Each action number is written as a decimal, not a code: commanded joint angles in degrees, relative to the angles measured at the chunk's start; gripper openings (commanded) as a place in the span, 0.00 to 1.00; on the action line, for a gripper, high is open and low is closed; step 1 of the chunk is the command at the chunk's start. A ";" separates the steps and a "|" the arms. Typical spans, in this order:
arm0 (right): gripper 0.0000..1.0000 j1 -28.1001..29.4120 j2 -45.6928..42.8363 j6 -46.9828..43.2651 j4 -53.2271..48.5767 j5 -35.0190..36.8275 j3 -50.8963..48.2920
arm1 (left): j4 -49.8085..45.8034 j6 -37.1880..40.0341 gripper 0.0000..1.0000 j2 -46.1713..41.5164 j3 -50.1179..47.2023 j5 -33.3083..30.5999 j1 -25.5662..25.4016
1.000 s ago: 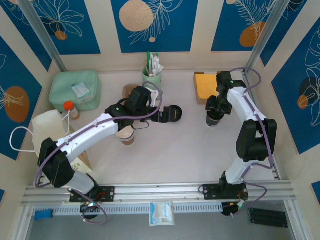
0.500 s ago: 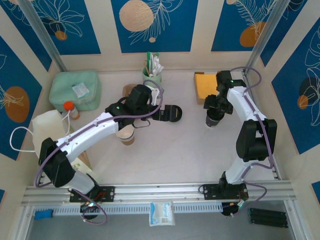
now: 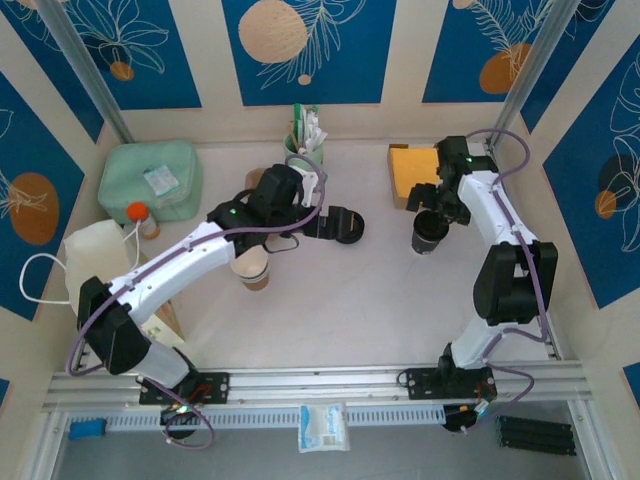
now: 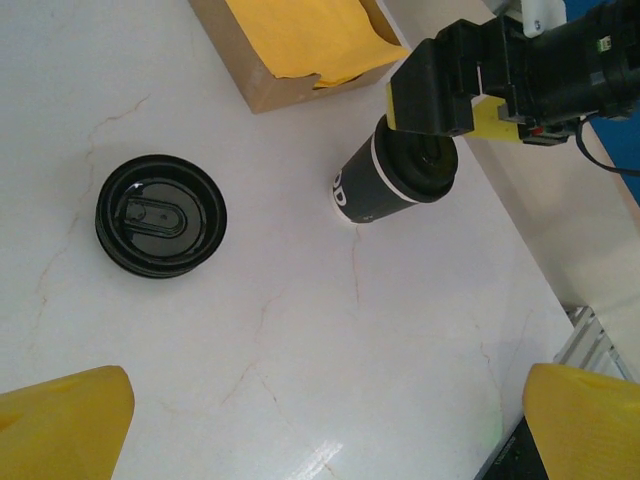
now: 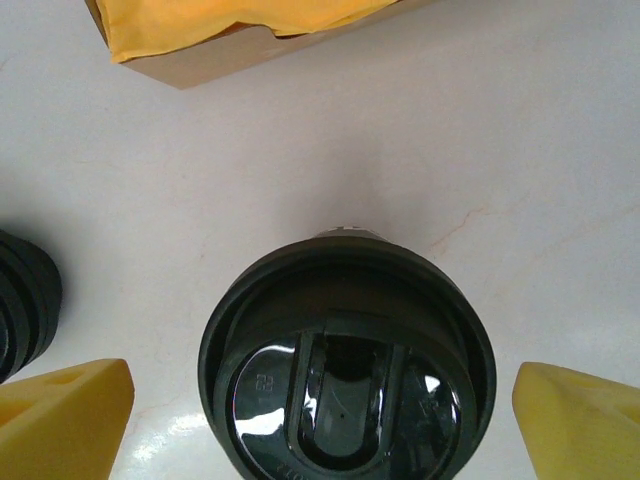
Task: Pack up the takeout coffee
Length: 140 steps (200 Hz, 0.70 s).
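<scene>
- Right wrist view: my right gripper [image 5: 322,412] stands wide, its fingertips clear on either side of the dark lidded cup [image 5: 345,385].
- That cup stands upright toward the table's [image 4: 300,350] right edge, near the cardboard box [image 4: 262,88] by the far edge.
- My left gripper [image 4: 320,425] stands wide and empty above the table, with a loose black lid [image 4: 160,215] ahead of it.
- The brown paper cup [image 3: 252,272] stands left of the table's centre, partly under my left arm, with its top open.
</scene>
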 commanded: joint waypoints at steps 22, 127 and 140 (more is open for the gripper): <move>0.98 -0.31 -5.07 1.07 -1.55 -1.87 3.20 | -4.01 3.05 0.99 -2.53 2.87 -3.13 1.12; 0.88 8.48 -10.18 1.69 -2.12 -12.33 7.47 | -10.96 5.73 0.99 -11.83 -0.57 -6.29 10.29; 0.87 11.60 -9.64 2.15 -1.86 -13.53 7.80 | -11.40 5.65 0.99 -13.13 -2.59 -6.26 11.64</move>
